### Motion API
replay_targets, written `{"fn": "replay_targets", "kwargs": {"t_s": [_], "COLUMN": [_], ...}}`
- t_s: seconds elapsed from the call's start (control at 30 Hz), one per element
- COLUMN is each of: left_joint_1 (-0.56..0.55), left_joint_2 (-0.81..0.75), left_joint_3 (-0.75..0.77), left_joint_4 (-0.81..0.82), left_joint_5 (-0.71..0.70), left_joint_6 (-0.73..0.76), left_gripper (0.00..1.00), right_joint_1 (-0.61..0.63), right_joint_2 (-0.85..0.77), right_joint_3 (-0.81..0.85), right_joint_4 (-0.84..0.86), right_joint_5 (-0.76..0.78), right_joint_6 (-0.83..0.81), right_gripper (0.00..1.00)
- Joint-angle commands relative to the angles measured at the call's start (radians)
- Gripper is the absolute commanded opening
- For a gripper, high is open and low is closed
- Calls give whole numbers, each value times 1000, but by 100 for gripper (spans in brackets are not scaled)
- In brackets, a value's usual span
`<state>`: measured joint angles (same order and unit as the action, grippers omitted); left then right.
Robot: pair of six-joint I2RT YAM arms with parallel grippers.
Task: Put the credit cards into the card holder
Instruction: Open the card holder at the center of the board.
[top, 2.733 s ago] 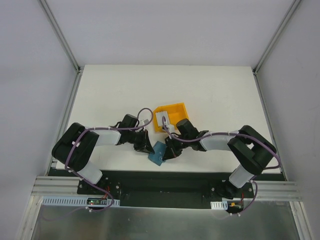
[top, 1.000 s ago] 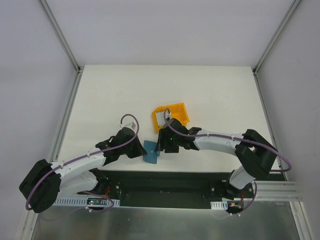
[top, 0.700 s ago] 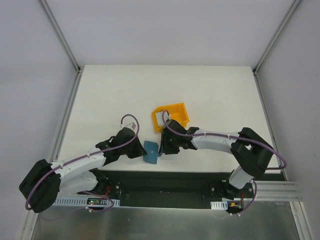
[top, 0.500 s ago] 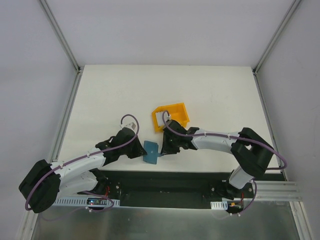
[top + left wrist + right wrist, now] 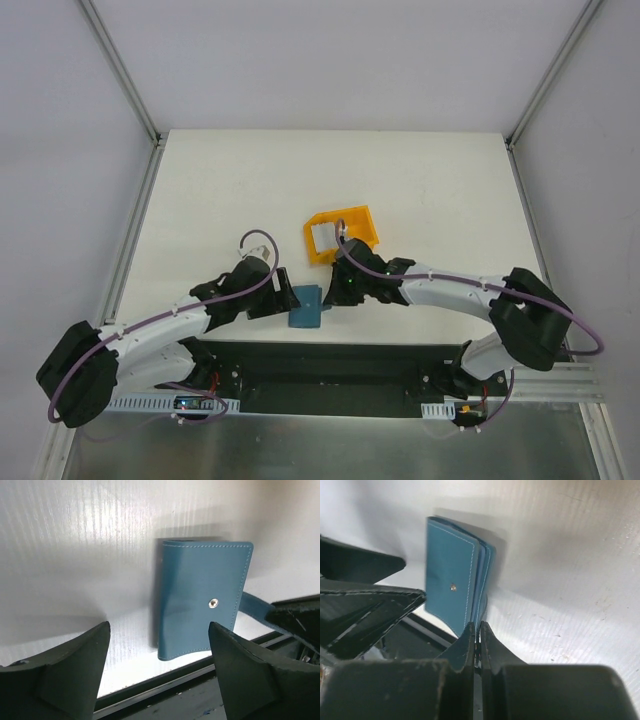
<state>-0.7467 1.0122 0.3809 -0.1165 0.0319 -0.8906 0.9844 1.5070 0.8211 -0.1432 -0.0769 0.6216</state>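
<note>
Left gripper (image 5: 159,625) now wide, off card holder (image 5: 200,580); right gripper (image 5: 479,630) tight on it.

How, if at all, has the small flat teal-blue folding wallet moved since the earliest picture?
Yes. The teal-blue wallet has shifted slightly left relative to the yellow plastic bin, and it no longer sits tilted.

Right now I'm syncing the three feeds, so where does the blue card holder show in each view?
Top external: card holder lower centre, below-left of the yellow bin.
Left wrist: card holder right of centre, folded, snap stud showing.
Right wrist: card holder upper left of centre, folded.
Shared landmark: the table's near edge, right beside the card holder in every view.
</note>
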Motion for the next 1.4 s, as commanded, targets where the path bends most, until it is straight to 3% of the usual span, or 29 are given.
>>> {"fn": "replay_targets", "kwargs": {"t_s": [0.0, 0.13, 0.33, 0.67, 0.93, 1.2, 1.37], "left_joint_1": [-5, -6, -6, -5, -8, -8, -6], "left_joint_2": [-41, -52, -47, 9, 45, 54, 45], "left_joint_3": [58, 98, 139, 151, 191, 193, 191], "left_joint_4": [-57, -54, -49, -40, -40, -41, -48], "left_joint_5": [-49, 5, 48, 80, 91, 95, 83], "left_joint_6": [70, 90, 114, 114, 139, 148, 154], "left_gripper": [84, 96, 93, 64, 58, 26, 18], "right_joint_1": [0, 2, 2, 3, 7, 7, 5], "right_joint_2": [-83, -106, -119, -139, -156, -152, -151], "right_joint_3": [-7, -10, -10, -14, -5, -4, 3], "right_joint_4": [57, 97, 132, 139, 157, 149, 148], "right_joint_5": [-35, -72, -90, -104, -106, -101, -101], "right_joint_6": [-28, -28, -17, -13, -16, -19, -20], "right_gripper": [0, 1, 1, 1, 1, 1, 1]}}
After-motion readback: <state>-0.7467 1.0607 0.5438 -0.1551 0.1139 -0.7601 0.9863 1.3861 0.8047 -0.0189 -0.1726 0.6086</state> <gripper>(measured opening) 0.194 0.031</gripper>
